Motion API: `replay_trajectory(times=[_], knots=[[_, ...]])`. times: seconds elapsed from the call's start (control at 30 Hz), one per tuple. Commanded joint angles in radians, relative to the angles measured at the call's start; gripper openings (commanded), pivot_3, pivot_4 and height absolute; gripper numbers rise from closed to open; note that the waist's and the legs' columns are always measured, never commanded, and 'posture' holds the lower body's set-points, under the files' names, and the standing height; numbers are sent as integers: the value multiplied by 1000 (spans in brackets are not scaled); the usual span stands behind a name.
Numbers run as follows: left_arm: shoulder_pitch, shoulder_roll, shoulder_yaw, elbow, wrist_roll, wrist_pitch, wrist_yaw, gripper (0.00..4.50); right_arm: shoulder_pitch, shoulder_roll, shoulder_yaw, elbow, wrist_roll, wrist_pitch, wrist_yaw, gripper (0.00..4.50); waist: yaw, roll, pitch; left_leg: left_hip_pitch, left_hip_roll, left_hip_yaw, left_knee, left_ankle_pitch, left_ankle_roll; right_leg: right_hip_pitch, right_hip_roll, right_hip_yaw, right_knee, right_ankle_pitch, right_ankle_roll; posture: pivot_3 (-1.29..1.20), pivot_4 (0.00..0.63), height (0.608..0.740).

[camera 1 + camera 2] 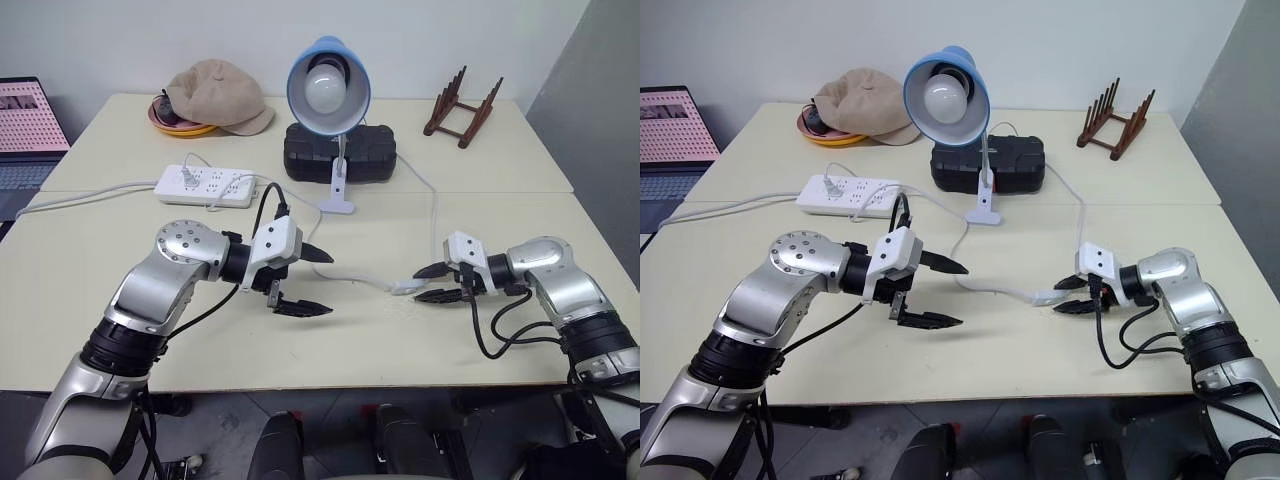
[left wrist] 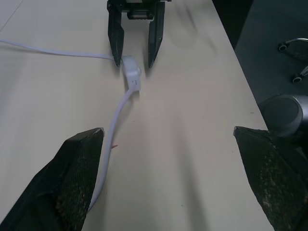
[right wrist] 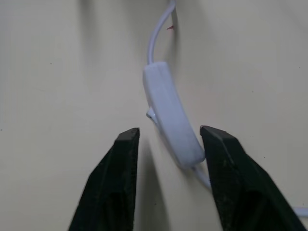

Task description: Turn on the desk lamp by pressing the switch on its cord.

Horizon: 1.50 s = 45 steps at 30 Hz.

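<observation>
The desk lamp (image 1: 328, 85) stands at upper centre of the head view, its light-blue shade tilted toward the camera, the bulb unlit, its clip foot on the table (image 1: 500, 340) in front of a black case (image 1: 339, 152). The cord (image 1: 345, 271) runs from there down to the switch (image 1: 404, 287), which lies flat right of centre. The right gripper (image 1: 433, 283), at lower right, has its 2 fingers partly parted around the switch's end, one touching its edge, not clenched. The left gripper (image 1: 312, 282), left of centre, is released, spread wide above the cord. A power strip (image 1: 205, 186) lies at upper left.
</observation>
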Motion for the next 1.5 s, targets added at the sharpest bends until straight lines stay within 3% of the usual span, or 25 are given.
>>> replay_trajectory(times=[0.03,0.1,0.23,0.43,0.53,0.83,1.13,1.27,1.5], knots=[[10,-5,26,-30,-14,-12,8,4500,-28,1,-31,0,13,-6,13,965,0,0,0,0,0,0,0,0,0,0,0,0,0,0,0,0,150,740],[17,-10,29,-33,-17,-6,16,4500,-27,3,-37,-6,22,8,15,501,0,0,0,0,0,0,0,0,0,0,0,0,0,0,0,0,150,740],[40,-19,45,-63,-55,49,33,4500,-17,7,-59,-57,54,64,10,364,0,0,0,0,0,0,0,0,0,0,0,0,0,0,0,0,150,740],[85,-117,182,-61,-322,399,175,4500,-7,6,-169,-319,307,513,-38,364,-1,1,1,0,0,-1,0,0,0,0,0,0,2,0,0,0,150,740],[71,-153,192,-55,-379,478,203,4500,6,6,-194,-432,400,656,-67,364,-2,1,1,0,0,-3,1,0,0,1,1,-2,3,0,0,0,150,740],[-33,-234,168,23,-397,508,230,4500,7,26,-205,-547,492,772,-150,364,0,1,1,0,0,-3,2,0,0,1,1,-2,2,0,0,0,150,740],[-58,-250,152,32,-396,509,213,4500,26,26,-204,-601,542,799,-193,364,0,1,1,0,0,-3,1,0,0,1,0,-2,1,0,0,0,150,740],[-61,-254,159,29,-407,515,208,3930,27,23,-206,-608,552,803,-202,364,0,1,1,0,0,-3,1,0,0,1,0,-1,1,0,0,0,150,740],[-67,-253,163,26,-417,523,203,2557,24,16,-202,-608,562,799,-209,364,0,1,1,0,0,-3,1,0,0,1,0,-1,0,0,0,0,150,740]])
